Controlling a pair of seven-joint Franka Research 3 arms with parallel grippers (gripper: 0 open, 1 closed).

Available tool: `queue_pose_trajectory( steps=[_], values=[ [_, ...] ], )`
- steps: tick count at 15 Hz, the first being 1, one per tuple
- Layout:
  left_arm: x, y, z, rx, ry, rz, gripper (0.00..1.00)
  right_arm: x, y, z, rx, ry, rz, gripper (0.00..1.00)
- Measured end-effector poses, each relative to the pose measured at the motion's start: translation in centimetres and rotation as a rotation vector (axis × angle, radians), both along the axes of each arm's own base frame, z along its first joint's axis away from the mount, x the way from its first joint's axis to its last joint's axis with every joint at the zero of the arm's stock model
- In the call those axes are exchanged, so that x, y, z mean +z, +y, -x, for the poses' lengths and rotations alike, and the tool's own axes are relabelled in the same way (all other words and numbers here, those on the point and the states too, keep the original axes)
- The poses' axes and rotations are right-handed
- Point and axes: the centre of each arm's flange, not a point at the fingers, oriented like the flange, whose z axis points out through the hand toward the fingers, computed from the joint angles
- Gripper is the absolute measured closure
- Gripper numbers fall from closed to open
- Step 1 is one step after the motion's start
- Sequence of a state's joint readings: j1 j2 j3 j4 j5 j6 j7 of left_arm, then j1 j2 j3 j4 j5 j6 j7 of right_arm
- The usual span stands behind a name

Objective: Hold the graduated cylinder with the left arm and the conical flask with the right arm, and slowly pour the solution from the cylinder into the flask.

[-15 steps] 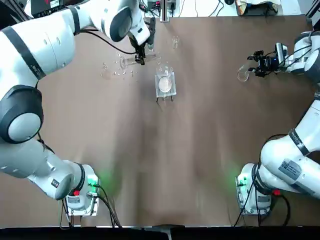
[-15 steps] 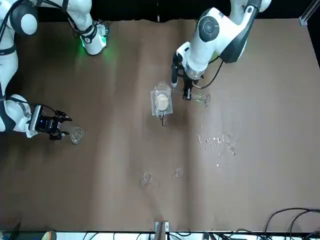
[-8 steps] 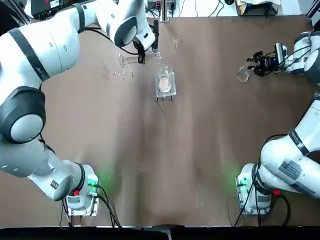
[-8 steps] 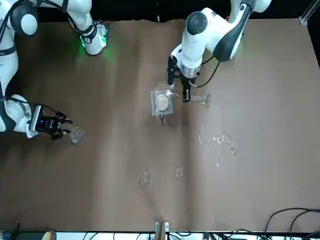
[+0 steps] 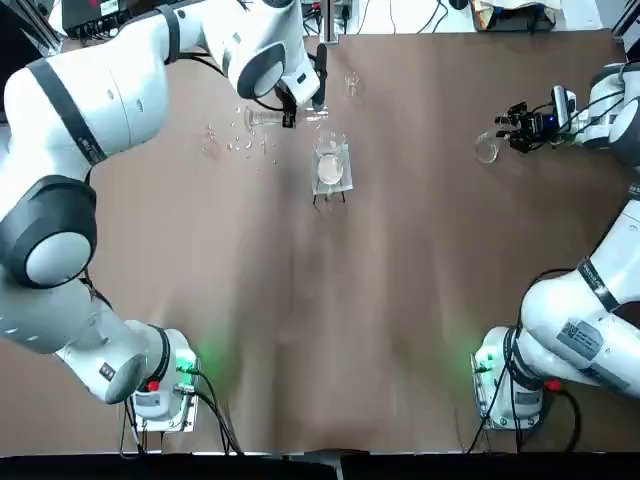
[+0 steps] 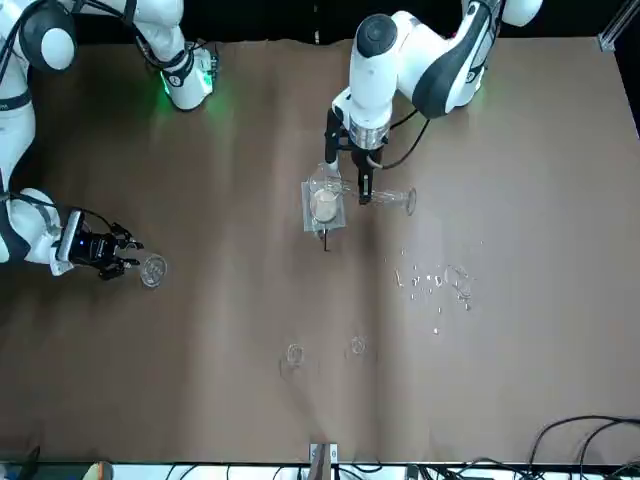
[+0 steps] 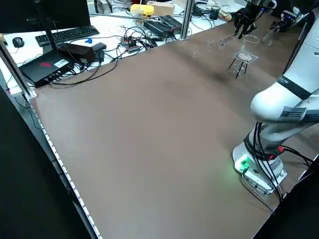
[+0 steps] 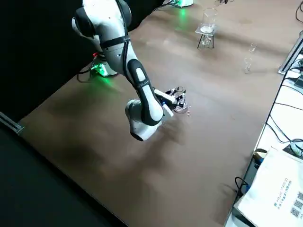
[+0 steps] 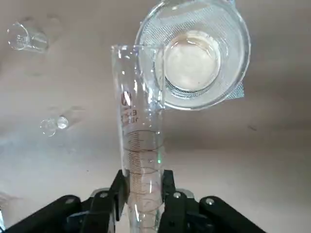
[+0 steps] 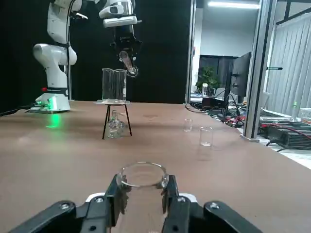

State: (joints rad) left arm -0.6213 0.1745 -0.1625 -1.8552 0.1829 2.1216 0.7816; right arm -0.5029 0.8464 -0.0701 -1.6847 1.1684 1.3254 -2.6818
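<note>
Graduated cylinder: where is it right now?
In the front view, the graduated cylinder is in the left arm's pincer, tilted, right beside the beaker on its stand.

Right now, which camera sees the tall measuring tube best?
The left wrist view: the graduated cylinder looks big, markings readable. Top, front and left side views show it small; the right wrist view shows it far off; in the right side view I can't make it out.
</note>
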Motion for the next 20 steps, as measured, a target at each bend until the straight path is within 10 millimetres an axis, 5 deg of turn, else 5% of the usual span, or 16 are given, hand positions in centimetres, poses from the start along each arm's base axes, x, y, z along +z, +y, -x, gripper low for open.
queue_pose_trajectory(
  steps=[4,12,17,20],
  values=[
    [-0.6,-0.6,0.1,-0.019,-0.055,-0.057,0.66,1.8,-0.2,-1.6,-0.002,0.018,0.046,0.61],
    [-1.3,-1.1,1.6,-0.074,-0.064,-0.177,0.66,7.6,2.5,-4.8,0.053,0.066,0.117,0.61],
    [-1.3,-1.4,2.2,-0.088,-0.061,-0.213,0.66,12.6,4.1,-6.2,0.087,0.081,0.197,0.61],
    [-1.0,-1.7,2.7,-0.094,-0.059,-0.224,0.66,17.2,5.1,-7.0,0.111,0.094,0.345,0.61]
  ],
)
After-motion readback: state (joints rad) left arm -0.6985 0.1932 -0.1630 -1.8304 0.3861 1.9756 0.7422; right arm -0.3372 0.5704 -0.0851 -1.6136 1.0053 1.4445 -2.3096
